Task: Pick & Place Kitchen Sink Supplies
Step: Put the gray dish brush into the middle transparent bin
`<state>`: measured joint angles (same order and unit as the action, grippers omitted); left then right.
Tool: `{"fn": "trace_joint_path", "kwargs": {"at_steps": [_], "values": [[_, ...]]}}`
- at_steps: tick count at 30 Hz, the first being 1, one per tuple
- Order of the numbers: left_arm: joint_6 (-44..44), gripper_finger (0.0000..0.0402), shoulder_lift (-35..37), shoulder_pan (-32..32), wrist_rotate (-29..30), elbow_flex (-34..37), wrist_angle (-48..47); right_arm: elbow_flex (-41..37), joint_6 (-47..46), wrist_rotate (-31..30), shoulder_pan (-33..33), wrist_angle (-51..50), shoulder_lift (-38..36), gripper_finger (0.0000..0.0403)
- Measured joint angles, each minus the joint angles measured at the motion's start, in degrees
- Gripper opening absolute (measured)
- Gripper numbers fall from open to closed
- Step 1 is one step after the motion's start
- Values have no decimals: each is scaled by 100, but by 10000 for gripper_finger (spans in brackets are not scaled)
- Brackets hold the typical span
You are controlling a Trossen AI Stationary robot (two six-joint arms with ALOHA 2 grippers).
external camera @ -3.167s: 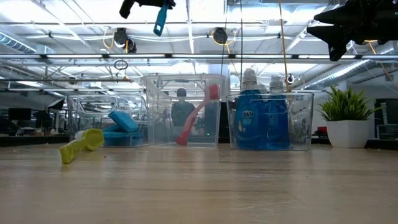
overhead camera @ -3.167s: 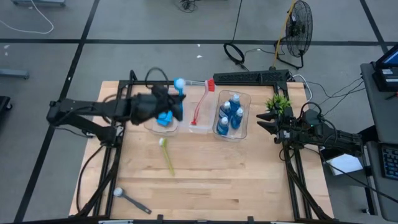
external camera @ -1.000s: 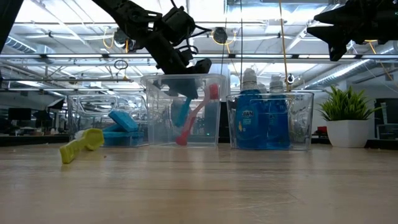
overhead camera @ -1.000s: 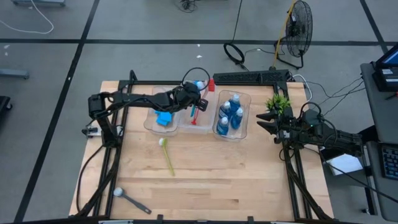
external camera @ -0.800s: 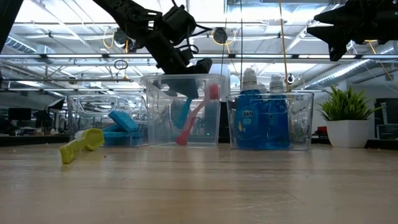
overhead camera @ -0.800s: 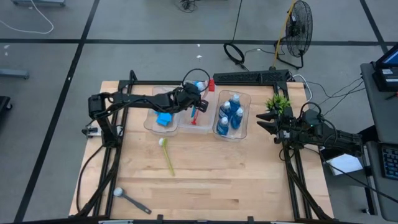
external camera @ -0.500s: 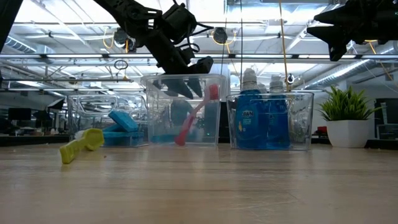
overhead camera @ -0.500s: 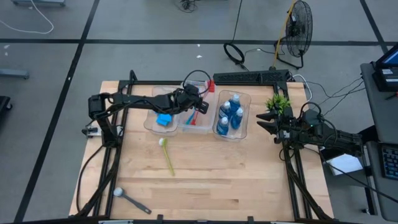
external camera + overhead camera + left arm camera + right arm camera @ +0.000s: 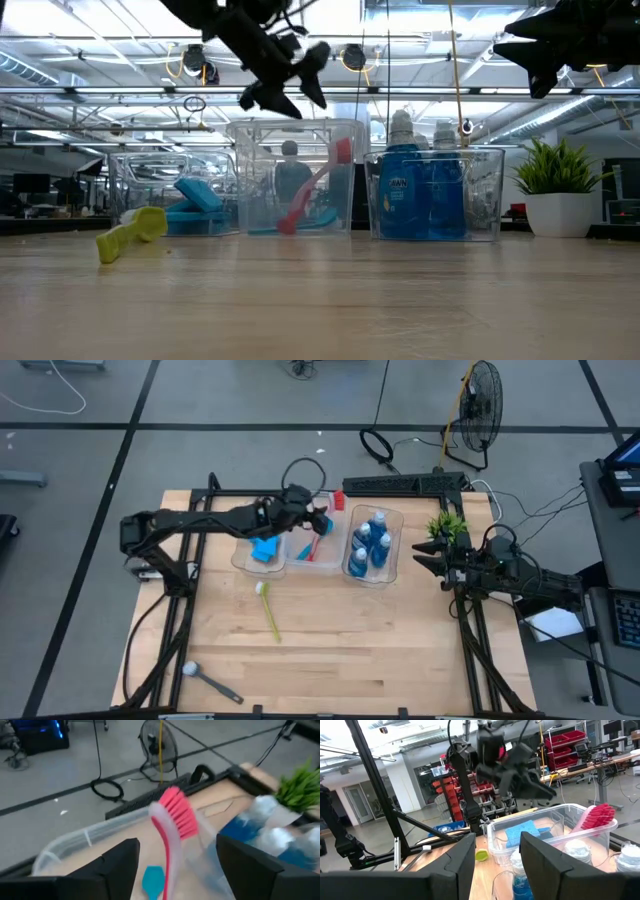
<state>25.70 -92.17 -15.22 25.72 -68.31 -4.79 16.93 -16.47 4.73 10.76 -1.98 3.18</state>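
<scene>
On the worktop, the grey brush lay near the front left corner, and the yellow brush lay on bare wood in front of the bins, both well apart from either arm. Behind the yellow brush, the left bin held the sponges. The left end effector hovered above the middle bin, its fingers spread wide with nothing between them. In that bin the red brush leaned with its bristles up at the back rim, and the blue brush lay on the bin floor beside its handle. The right bin held the bottles standing upright and packed together. A potted plant stood just beyond it at the worktop's right edge. The right end effector waited beside the plant, held high off the worktop, its fingers parted and empty.
</scene>
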Motion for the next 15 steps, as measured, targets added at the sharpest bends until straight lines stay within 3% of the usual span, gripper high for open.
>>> {"fn": "trace_joint_path", "kwargs": {"at_steps": [9, 15], "values": [[-309, 271, 887, 370, -14, -2, -331, 0, 0, 0, 2, 0, 0, 141], [308, 271, 1418, 932, 4, 0, -1322, 0, 0, 0, 2, 2, -2, 141]]}}
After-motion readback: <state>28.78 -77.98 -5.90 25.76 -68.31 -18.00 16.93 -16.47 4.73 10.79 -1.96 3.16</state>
